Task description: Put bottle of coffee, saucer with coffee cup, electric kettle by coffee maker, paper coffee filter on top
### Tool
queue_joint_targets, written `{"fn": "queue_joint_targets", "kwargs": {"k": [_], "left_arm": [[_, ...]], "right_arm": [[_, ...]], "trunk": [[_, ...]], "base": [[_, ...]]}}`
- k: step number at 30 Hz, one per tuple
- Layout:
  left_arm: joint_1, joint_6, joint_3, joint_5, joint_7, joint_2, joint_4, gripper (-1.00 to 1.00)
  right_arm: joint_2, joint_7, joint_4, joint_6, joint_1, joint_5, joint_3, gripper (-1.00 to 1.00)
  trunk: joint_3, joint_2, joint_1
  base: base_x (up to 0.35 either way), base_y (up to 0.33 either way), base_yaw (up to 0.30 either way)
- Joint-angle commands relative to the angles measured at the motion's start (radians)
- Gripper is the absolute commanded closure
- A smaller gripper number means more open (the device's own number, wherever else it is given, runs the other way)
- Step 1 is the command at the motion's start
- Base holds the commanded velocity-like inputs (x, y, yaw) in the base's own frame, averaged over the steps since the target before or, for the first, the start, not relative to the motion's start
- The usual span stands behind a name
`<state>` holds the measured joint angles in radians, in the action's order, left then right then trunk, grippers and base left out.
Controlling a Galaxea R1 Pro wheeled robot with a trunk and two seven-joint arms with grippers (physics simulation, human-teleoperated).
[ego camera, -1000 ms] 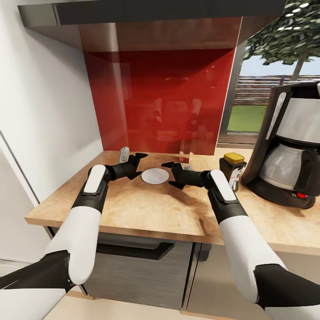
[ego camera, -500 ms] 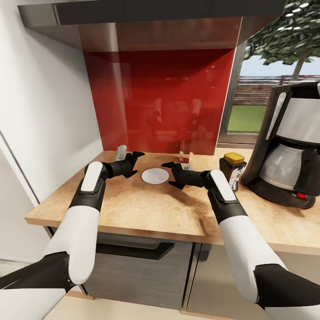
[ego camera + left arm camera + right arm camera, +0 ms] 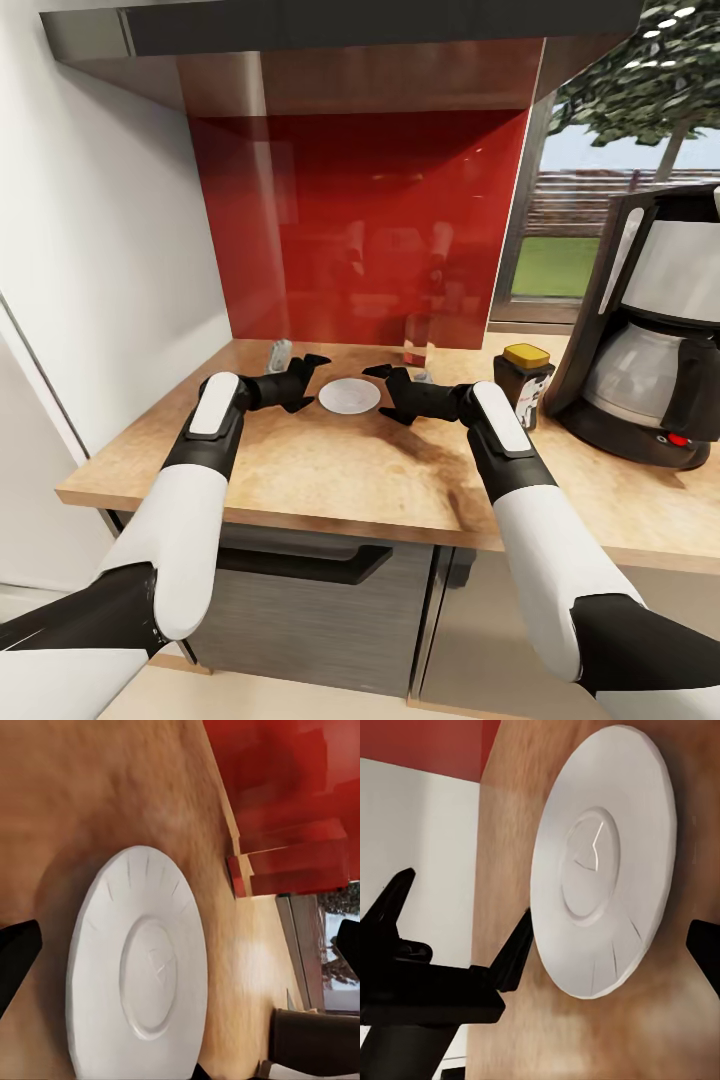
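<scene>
Head view: saucer (image 3: 349, 396) flat on worktop (image 3: 330, 470), between both hands | left hand (image 3: 305, 378) open, just beside its left rim, nearer | right hand (image 3: 385, 390) open, near its right rim | saucer round, no long axis, empty | coffee jar (image 3: 524, 383) beside coffee maker (image 3: 655, 320), well right

left gripper (image 3: 309, 377) swung back toward saucer (image 3: 349, 396), jaws spread

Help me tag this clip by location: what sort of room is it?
Most likely a home kitchen: a wood countertop over grey cabinet fronts, a glossy red backsplash, and a coffee maker with a jar of coffee beside it.
</scene>
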<state>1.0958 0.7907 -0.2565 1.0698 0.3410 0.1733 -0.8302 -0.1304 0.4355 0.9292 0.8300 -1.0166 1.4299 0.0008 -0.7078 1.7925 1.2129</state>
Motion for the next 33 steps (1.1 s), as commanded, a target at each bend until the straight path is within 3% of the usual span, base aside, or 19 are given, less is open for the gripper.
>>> {"fn": "queue_joint_targets", "kwargs": {"k": [1, 33], "left_arm": [[0.001, 0.006, -0.004, 0.009, 0.012, 0.001, 0.000, -1.00], [0.001, 0.005, -0.006, 0.009, 0.012, 0.001, 0.002, -1.00]], "right_arm": [[0.000, 0.014, 0.001, 0.005, 0.000, 0.003, 0.001, -1.00], [-0.005, 0.012, 0.000, 0.003, 0.000, 0.003, 0.002, -1.00]], "trunk": [[-0.001, 0.000, 0.000], [-0.001, 0.000, 0.000]], "base": [[0.000, 0.000, 0.000], [0.000, -0.011, 0.000]]}}
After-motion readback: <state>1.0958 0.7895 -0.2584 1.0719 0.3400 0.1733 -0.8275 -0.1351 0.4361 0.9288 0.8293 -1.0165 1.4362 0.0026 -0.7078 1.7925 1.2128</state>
